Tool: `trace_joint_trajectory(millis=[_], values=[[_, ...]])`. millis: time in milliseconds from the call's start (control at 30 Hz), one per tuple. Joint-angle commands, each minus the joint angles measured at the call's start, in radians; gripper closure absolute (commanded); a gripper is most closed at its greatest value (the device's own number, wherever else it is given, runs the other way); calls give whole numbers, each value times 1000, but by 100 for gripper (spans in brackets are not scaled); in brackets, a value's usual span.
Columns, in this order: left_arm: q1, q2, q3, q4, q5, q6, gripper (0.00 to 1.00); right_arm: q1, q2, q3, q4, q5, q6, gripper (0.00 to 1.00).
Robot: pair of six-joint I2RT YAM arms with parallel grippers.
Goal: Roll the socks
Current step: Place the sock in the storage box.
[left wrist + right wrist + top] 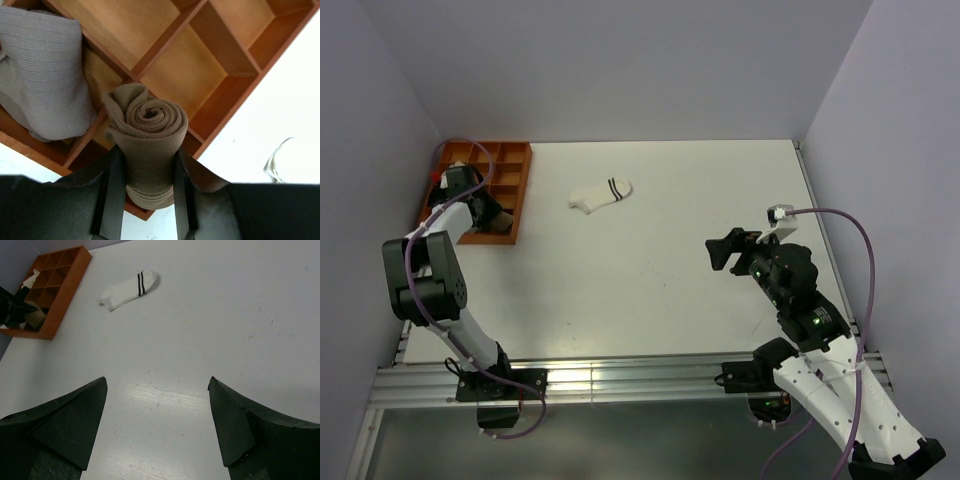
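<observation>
**Sock-rolling station: holdings at this moment**

1. White table (670, 290). It is carrying everything listed below, with both arms bolted at its near edge.

2. Wooden tray (512, 165). Orange-brown and split into compartments by dividers, it is sitting at the table's far left corner.

3. Right gripper (157, 382). It is hanging above bare table on the right side with its jaws standing wide apart and nothing between them.

4. Left gripper (148, 165). It is reaching over the near right corner of the tray, with its jaws clamping the tan-brown sock from both sides.

5. Grey sock (45, 75). It is lying bunched in the tray, spilling over a divider. In the left wrist view it is sitting to the left of the gripped roll, near it but outside the jaws.

6. Tan-brown sock (150, 135). Wound into a tight spiral, it is sitting squarely between the left fingers (114, 195), which are pressing on its flanks. The spiral end is sticking out past the fingertips over the tray's near row of compartments. Whether it is touching the tray floor cannot be told.

7. White sock (601, 193). Short, with two dark stripes near the cuff, it is lying flat and unrolled on the table. It is resting right of the tray and well apart from both grippers.
</observation>
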Motion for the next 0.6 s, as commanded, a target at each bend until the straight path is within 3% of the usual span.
trace_joint_trajectory(millis=[0,567], values=[[-3,53,34,-72,5,6,100,-1,-6,-7,46,-7,-22,11],[16,290,226,-314,57,64,100,1,4,-7,50,-21,-25,11]])
